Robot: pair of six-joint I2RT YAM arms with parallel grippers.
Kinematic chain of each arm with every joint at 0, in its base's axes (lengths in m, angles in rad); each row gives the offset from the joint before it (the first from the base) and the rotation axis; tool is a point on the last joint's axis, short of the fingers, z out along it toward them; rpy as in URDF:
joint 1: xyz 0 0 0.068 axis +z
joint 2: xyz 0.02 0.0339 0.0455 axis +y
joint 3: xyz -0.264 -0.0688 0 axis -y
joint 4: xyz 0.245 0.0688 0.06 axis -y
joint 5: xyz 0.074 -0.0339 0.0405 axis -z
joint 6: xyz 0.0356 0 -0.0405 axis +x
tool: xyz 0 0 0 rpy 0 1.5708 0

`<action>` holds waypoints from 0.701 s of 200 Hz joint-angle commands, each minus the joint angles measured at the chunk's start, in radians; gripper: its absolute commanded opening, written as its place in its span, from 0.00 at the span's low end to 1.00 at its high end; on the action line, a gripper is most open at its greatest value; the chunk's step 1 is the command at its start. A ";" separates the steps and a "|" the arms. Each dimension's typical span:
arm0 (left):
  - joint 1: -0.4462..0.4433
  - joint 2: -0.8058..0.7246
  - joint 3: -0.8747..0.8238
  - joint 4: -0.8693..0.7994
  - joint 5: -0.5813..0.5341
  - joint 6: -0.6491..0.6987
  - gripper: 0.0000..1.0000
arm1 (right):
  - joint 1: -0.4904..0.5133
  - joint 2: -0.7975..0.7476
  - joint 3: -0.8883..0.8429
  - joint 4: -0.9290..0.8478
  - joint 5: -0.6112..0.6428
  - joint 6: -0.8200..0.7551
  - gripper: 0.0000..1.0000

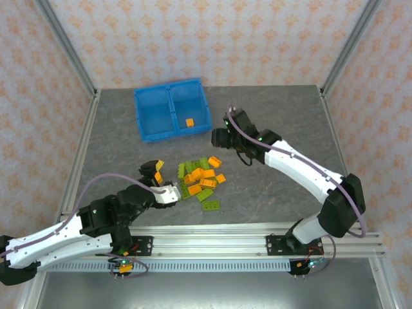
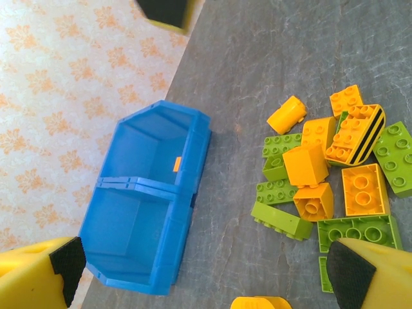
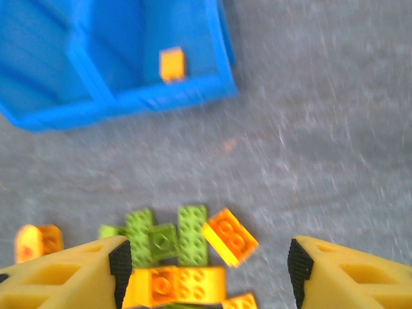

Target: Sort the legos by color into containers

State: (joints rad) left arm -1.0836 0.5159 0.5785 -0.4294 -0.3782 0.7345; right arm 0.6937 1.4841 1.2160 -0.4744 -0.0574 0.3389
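Right wrist: right gripper (image 3: 206,264) gapes empty. Lime-green and orange studded plastic bricks (image 1: 199,180) lie jammed together, so a pinch could snag both colours.

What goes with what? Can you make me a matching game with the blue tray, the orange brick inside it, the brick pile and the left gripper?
Things:
1. blue tray
2. lone orange brick
3. brick pile
4. left gripper

Places or states:
A. open, just left of the pile
B. at the far side of the table
C. in the tray's right compartment
D. green and orange mixed, in front of the tray

Pairs: 1-B, 2-C, 3-D, 4-A
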 commanded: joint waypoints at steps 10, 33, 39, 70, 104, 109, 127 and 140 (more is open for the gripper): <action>0.007 0.013 -0.005 0.012 0.009 0.006 0.99 | 0.000 0.128 -0.050 0.005 -0.071 -0.019 0.71; 0.007 0.026 0.001 -0.004 0.006 0.005 0.99 | 0.001 0.229 -0.026 0.017 -0.107 -0.014 0.77; 0.008 0.029 0.003 -0.010 0.005 0.005 0.99 | -0.002 0.256 -0.017 0.017 -0.103 -0.009 0.78; 0.008 0.033 0.003 -0.013 0.008 0.003 0.99 | -0.011 0.348 0.000 0.064 -0.124 0.016 0.78; 0.007 0.043 0.003 -0.010 0.015 0.002 0.99 | -0.014 0.412 0.010 0.101 -0.140 0.041 0.70; 0.008 0.042 0.003 -0.010 0.016 0.002 0.99 | -0.015 0.418 0.010 0.104 -0.139 0.043 0.69; 0.008 0.041 0.004 -0.015 0.016 0.001 0.99 | -0.020 0.447 0.014 0.117 -0.140 0.047 0.67; 0.008 0.035 0.006 -0.018 0.021 0.000 1.00 | -0.022 0.464 0.022 0.121 -0.143 0.047 0.65</action>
State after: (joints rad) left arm -1.0836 0.5571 0.5785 -0.4301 -0.3737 0.7341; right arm 0.6777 1.8965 1.2079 -0.4122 -0.1886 0.3710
